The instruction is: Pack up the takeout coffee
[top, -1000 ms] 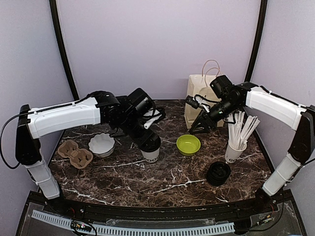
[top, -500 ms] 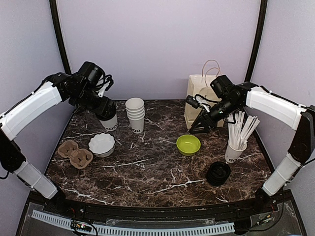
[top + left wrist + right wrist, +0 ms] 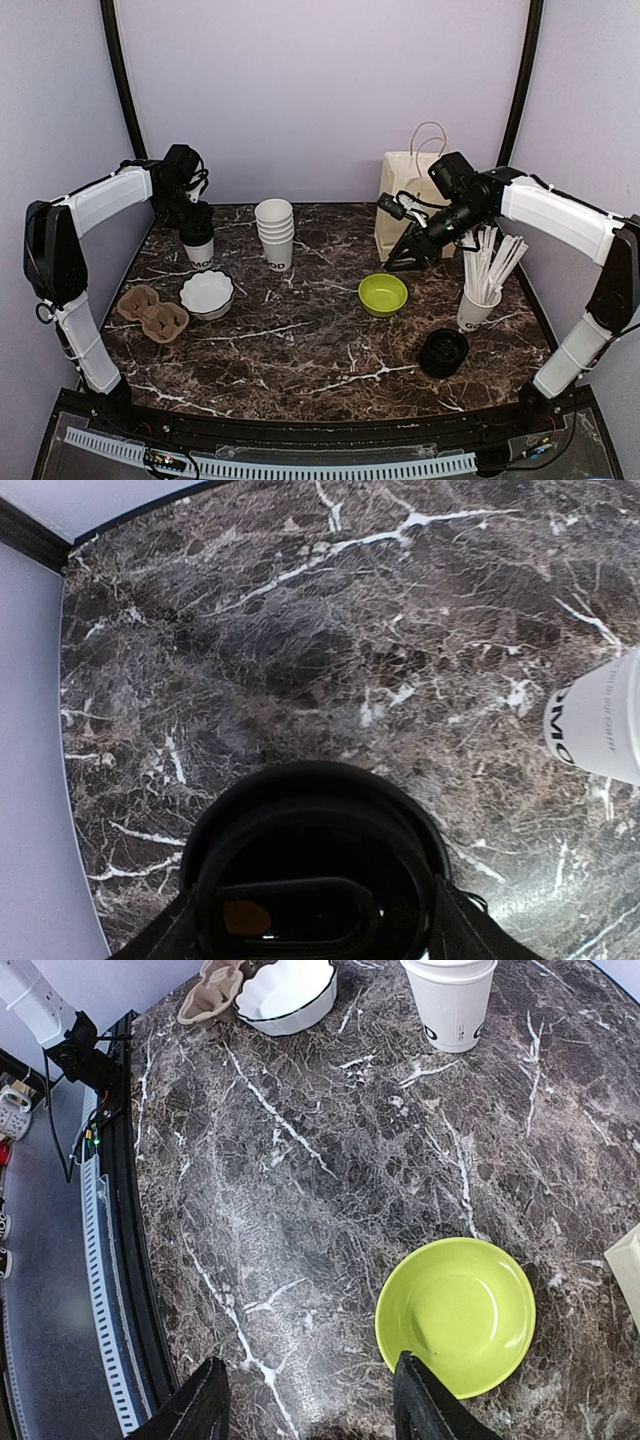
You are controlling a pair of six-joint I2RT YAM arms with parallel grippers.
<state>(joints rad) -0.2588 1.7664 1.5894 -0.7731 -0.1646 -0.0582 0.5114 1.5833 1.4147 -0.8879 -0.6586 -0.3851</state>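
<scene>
Gripped from above by the left gripper (image 3: pixel 196 228), at the upper left of the overhead view: one takeout coffee cup (image 3: pixel 200 252), upright, lettering facing out. Fingers clenched on either side of the black lid (image 3: pixel 310 875), probably to keep the cup level and the lid pressed on. Cannot tell whether resting on the marble table (image 3: pixel 320 360) or hanging just above it.

Well apart from the cardboard cup carrier (image 3: pixel 152 312) at lower left, the likely seat for the cup before bagging.

Right of centre, just beside the paper bag (image 3: pixel 410 195): the right gripper (image 3: pixel 402 258), partly open with nothing between the fingers, low over the table near the lime-green bowl (image 3: pixel 455 1315). Probably stationed there to steady or open the bag.

Standing at the back, between the arms: a stack of white cups (image 3: pixel 275 235), no lids on. Elsewhere: a white fluted dish (image 3: pixel 207 293) beside the carrier, a stack of black lids (image 3: pixel 444 352) and a cup of white sticks (image 3: pixel 480 300) at lower right.
</scene>
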